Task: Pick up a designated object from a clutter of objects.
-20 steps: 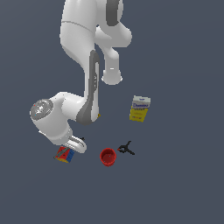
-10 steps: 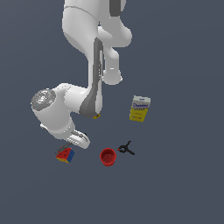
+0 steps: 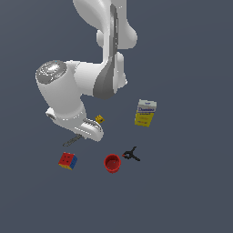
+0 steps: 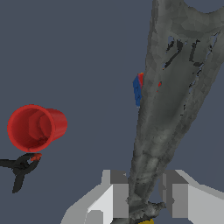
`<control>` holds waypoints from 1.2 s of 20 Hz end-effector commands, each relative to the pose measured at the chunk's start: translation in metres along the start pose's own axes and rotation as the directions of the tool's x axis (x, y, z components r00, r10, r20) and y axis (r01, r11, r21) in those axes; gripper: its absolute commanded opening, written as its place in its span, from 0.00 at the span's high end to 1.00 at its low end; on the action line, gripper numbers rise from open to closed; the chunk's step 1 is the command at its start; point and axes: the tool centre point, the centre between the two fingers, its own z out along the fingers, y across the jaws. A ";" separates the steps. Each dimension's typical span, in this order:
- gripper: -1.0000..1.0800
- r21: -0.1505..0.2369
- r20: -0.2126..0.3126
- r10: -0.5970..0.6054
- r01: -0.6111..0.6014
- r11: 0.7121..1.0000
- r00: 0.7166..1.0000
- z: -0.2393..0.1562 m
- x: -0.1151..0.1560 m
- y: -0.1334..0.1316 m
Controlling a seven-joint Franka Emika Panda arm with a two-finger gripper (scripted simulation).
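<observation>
Evidently the end effector [image 4: 146, 199] straddles the dark stick-like tool [image 4: 168, 109], which runs between its two fingers, so closing should pinch the shaft. Whether they already grip it, I cannot tell; the red cup [image 4: 35, 127] sits well aside.

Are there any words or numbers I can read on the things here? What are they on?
Yellow-white box: a dark band of print near its top, too blurred to read.
Multicoloured cube, red cup, black clamp, tiny yellow block, thin dark tool: no writing visible.
</observation>
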 end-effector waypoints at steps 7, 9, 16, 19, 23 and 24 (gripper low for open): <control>1.00 -0.003 -0.001 0.002 -0.002 1.000 1.000 -0.091 -0.038 -0.039; 1.00 -0.004 -0.001 0.003 -0.003 1.000 1.000 -0.113 -0.046 -0.048; 1.00 -0.005 -0.001 0.004 -0.004 1.000 1.000 -0.182 -0.073 -0.078; 1.00 -0.005 -0.001 0.004 -0.004 1.000 1.000 -0.206 -0.082 -0.089; 1.00 -0.004 0.000 0.005 -0.005 1.000 1.000 -0.229 -0.090 -0.100; 1.00 -0.004 0.000 0.005 -0.005 1.000 1.000 -0.234 -0.091 -0.102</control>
